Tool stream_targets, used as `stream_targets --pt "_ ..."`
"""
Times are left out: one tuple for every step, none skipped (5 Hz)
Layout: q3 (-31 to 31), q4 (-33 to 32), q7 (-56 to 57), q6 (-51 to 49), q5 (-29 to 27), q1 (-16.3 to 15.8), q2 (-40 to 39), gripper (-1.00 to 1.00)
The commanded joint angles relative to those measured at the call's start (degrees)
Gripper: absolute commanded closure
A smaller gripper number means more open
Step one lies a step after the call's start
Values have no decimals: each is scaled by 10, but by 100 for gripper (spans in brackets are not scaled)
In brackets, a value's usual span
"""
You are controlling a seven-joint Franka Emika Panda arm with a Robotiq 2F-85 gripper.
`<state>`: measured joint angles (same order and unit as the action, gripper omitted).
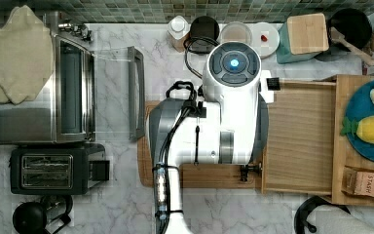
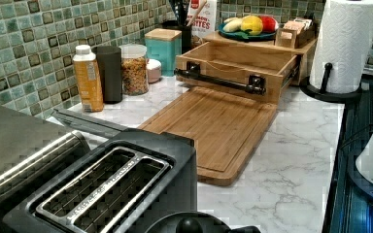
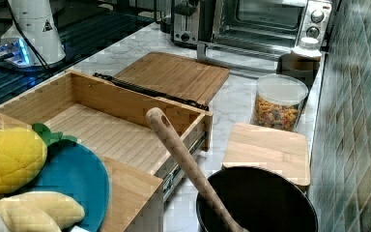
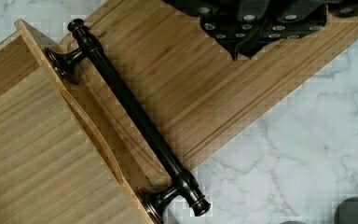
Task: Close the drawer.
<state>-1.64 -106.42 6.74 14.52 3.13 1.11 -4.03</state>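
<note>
- The drawer (image 1: 299, 136) sits pulled well out of its light wooden cabinet (image 1: 343, 146), in the right half of the top view; its flat bottom is bare.
- In the left view the drawer (image 2: 238, 65) is in the upper middle of the frame, with its dark bar handle (image 2: 218, 80) across the front panel.
- The cutting board (image 2: 213, 128) lies on the marble surface (image 2: 291, 160) right in front of the drawer; in the wrist view the handle (image 4: 135, 114) hangs over the board's edge.
- The arm (image 1: 214, 126) covers the middle of the top view, above the board. Dark parts of the gripper (image 4: 256, 23) show at the upper edge of the wrist view, apart from the handle; whether the fingers are spread or closed cannot be told.
- The task appears not yet begun: the drawer stands fully open and nothing touches it.
- Risk: a push that lands on one end of the handle could skew the drawer on its rails and jam it.
- Risk: coming in too low, the gripper could catch the cutting board and shove it instead.
- Risk: a hard push could shake the plate of toy fruit (image 2: 247, 24) on top of the cabinet.
</note>
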Motion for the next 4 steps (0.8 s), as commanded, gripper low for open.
stream_targets --pt "0 -5 0 0 5 0 0 100" --pt "3 -51 82 29 -6 3 15 100" --pt "-48 -142 196 125 36 -57 51 100" --pt "-20 -135 249 100 -1 -17 25 100"
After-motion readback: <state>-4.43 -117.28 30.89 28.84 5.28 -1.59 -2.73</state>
